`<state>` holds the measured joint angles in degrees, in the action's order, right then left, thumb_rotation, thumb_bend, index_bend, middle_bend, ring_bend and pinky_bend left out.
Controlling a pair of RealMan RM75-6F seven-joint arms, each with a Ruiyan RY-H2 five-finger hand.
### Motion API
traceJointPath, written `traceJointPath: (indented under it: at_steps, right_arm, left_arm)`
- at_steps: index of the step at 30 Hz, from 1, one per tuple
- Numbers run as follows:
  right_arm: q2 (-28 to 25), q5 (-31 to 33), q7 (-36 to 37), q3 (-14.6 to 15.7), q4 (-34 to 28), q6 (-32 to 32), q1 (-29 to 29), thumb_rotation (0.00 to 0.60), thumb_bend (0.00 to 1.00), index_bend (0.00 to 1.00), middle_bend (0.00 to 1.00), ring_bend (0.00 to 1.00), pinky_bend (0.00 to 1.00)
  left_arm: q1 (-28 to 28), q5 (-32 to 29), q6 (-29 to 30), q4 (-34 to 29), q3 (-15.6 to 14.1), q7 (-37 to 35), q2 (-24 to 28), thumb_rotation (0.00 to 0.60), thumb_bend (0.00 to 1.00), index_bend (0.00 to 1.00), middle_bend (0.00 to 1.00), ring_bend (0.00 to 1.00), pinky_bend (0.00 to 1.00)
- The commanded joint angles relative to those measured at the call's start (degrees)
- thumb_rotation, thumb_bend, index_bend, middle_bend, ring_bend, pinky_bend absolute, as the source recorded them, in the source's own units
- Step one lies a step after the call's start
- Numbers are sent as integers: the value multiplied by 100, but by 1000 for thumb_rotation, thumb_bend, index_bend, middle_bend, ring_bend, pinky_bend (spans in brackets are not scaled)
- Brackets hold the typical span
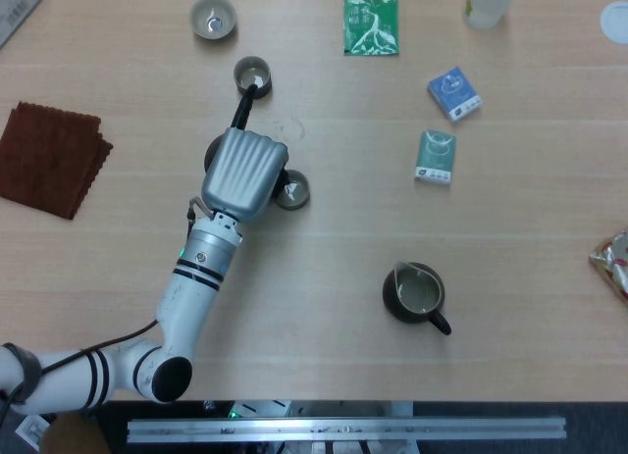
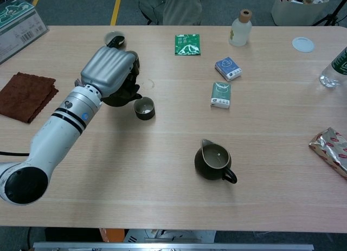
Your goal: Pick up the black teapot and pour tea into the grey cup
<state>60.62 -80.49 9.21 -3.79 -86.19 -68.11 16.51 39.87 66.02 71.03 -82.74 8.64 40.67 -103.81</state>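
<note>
One arm is in view, the left; the right hand shows in neither camera. At the far left of the tabletop [image 2: 162,207] lies a brown cloth [image 1: 49,158], untouched. Next comes the left hand [image 1: 242,175], back plate up, fingers curled down around the black teapot [image 2: 120,94], which is mostly hidden beneath it; the teapot's straight handle [image 1: 242,109] sticks out past the hand toward the far cups. Whether the pot rests on the tabletop or is just lifted cannot be told. Its spout sits at the rim of the grey cup [image 2: 144,108], just right of the hand (the cup's bottom is visible, so little or no tea in it yet, judged only). Two more small cups [image 1: 213,17] stand farther back, the nearer one right at the end of the teapot's handle. Right of centre: a dark pitcher [image 2: 214,161] with pale liquid, a green packet [image 2: 187,44], two small boxes [image 2: 220,94], a bottle [image 2: 239,27]. Step in hand: pour onset, by my reading. Next move calls for a slow wrist tilt keeping the spout over the cup mouth.
</note>
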Motion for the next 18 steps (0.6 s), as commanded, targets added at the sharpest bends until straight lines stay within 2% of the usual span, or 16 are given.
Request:
traceJointPath:
  at_steps: [1,18]
  right_arm:
    - [4,0,8,-4,5,0,-5,600,308,528,387,288,325]
    - [5,-27,40,-25,15,-29,-42,600,308,528,387,288,325]
  left_arm:
    - [-13,42,5,26,-18,24,5,600,358,891,978,766,0]
    - [-82,417,100,202,-107,186,-58,600,358,891,977,766,0]
